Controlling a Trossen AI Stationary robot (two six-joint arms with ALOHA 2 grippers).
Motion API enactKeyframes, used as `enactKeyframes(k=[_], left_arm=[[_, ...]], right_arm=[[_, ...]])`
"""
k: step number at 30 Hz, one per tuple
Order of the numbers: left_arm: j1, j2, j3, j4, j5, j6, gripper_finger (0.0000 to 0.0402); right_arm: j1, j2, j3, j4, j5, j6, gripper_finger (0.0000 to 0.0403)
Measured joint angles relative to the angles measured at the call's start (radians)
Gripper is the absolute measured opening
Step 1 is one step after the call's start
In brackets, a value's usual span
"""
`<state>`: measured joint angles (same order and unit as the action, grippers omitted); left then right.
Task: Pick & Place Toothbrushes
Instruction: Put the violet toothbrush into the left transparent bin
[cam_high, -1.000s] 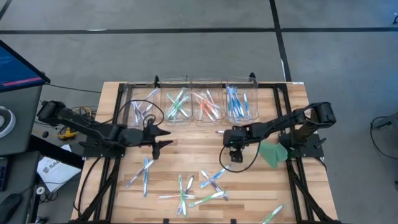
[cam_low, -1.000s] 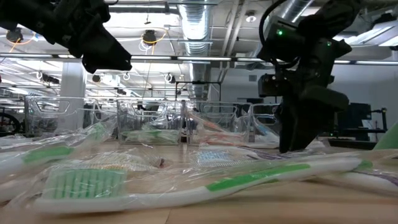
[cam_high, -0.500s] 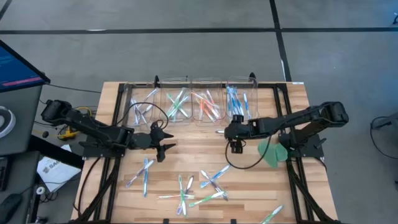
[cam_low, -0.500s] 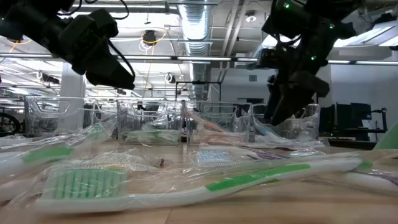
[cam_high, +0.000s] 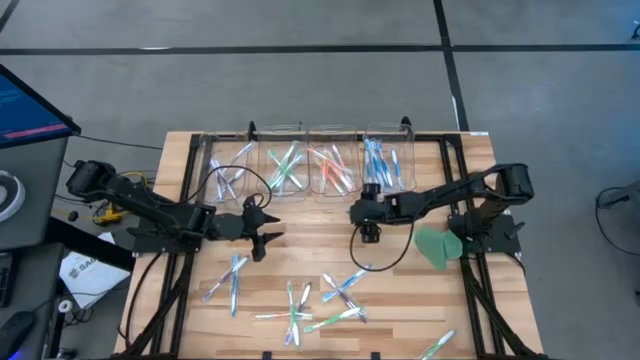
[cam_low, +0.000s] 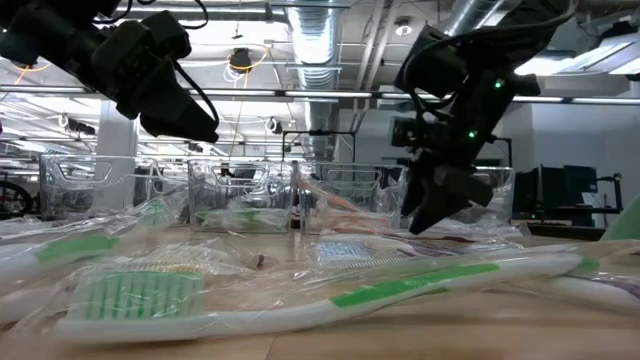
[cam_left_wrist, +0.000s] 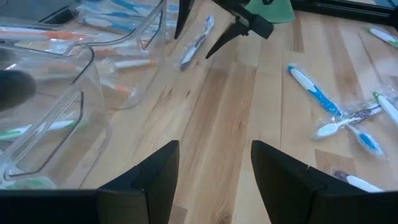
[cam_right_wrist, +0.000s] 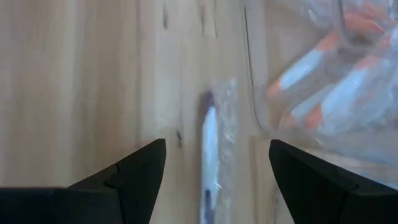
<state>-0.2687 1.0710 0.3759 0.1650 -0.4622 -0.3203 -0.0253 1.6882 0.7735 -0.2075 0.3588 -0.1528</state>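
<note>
My right tool (cam_high: 366, 233), wide open and empty, hangs over the purple toothbrush (cam_right_wrist: 209, 158) at frame centre; I should straddle it squarely.

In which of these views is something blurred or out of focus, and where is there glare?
Right wrist view: the wrapped purple toothbrush and the clear bin are smeared with blur. Low view: the nearest green toothbrush is soft, glare sits on its plastic wrap, and the ceiling lights are bright. High view: evenly lit, sharp.
</note>
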Motion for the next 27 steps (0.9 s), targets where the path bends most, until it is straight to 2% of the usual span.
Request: enactKeyframes(k=[7,8,13,27], left_arm=[[0.0,0.0,0.0,0.001,0.0,-0.005,0.0193],[0.0,0.0,0.0,0.001,0.0,-0.003,0.0193],[0.0,0.0,0.0,0.004,0.0,-0.003,0.0193],[0.0,0.0,0.0,0.01,0.031,0.001,0.0193]], right_arm=[[0.035,0.017,0.026,-0.021,-0.034,0.017,0.0282],[0.039,0.021,0.027,-0.016,-0.114,0.045,0.0281],[0.024,0.023,0.029,-0.006,-0.305,0.087,0.0281],[0.003,0.022,0.029,-0.009,-0.291,0.079,0.0281]])
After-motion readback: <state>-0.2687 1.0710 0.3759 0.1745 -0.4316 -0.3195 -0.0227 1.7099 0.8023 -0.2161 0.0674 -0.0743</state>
